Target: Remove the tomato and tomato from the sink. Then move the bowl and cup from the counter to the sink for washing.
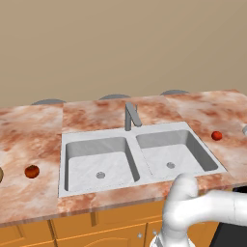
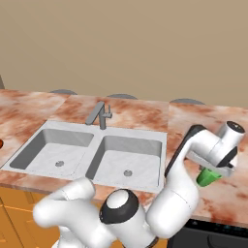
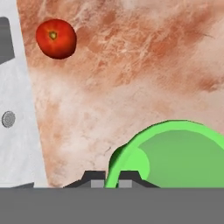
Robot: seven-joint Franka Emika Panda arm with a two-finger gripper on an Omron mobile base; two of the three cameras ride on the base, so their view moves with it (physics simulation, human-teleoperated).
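Green cup (image 3: 175,153) fills the lower hand view, its rim running between the two dark finger tips of the gripper (image 3: 112,177), which look closed on the wall; from the right base view it hangs clear of the counter (image 2: 145,114), right of the sink (image 2: 131,145). Judging by this, carry it level and leftward, lowering into the near basin without clipping the edge. Both basins lie empty. One tomato (image 1: 216,135) rests right of the sink, the darker tomato (image 1: 32,171) left.
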